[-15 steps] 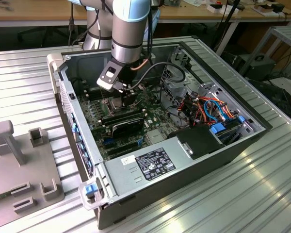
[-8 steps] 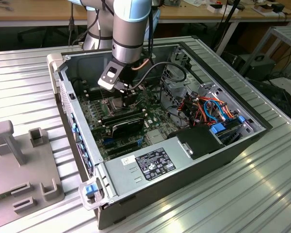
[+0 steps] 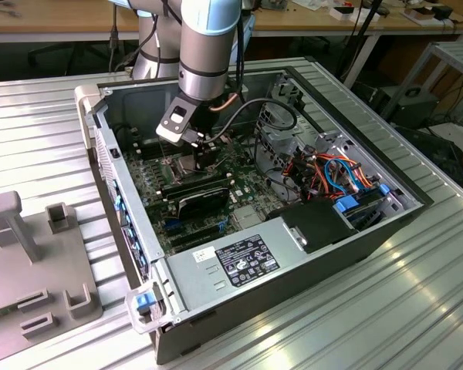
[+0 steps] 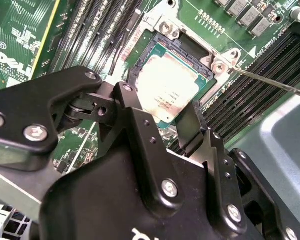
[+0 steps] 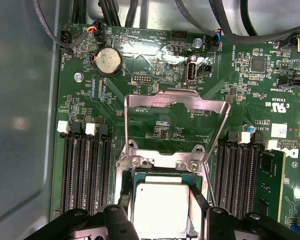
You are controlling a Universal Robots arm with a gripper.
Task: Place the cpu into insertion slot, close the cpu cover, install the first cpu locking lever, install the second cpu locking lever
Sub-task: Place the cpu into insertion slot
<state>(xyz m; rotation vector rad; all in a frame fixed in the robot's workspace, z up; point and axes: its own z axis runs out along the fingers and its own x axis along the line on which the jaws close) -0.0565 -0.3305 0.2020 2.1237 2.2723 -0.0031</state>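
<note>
The cpu (image 4: 165, 90), a square chip with a silver top, lies level in the insertion slot (image 4: 210, 64) on the green motherboard. My gripper (image 4: 159, 102) stands over it, one black finger (image 4: 132, 112) against each of two opposite edges. In the first wrist view the cpu (image 5: 160, 202) sits between the same fingers (image 5: 121, 220), below the slot's metal rim (image 5: 160, 161). The cpu cover (image 5: 175, 99) is swung open and stands up behind the slot. A thin wire locking lever (image 4: 272, 84) sticks out beside the slot. In the exterior view the gripper (image 3: 204, 156) reaches down inside the computer case (image 3: 309, 81).
Black memory slots (image 5: 85, 170) flank the socket on both sides. A round coin battery (image 5: 108, 61) and cable plugs sit beyond the cover. A grey case wall (image 5: 20, 110) runs close by. A drive bay with coloured cables (image 3: 339, 173) and a grey fixture (image 3: 38, 262) are also in view.
</note>
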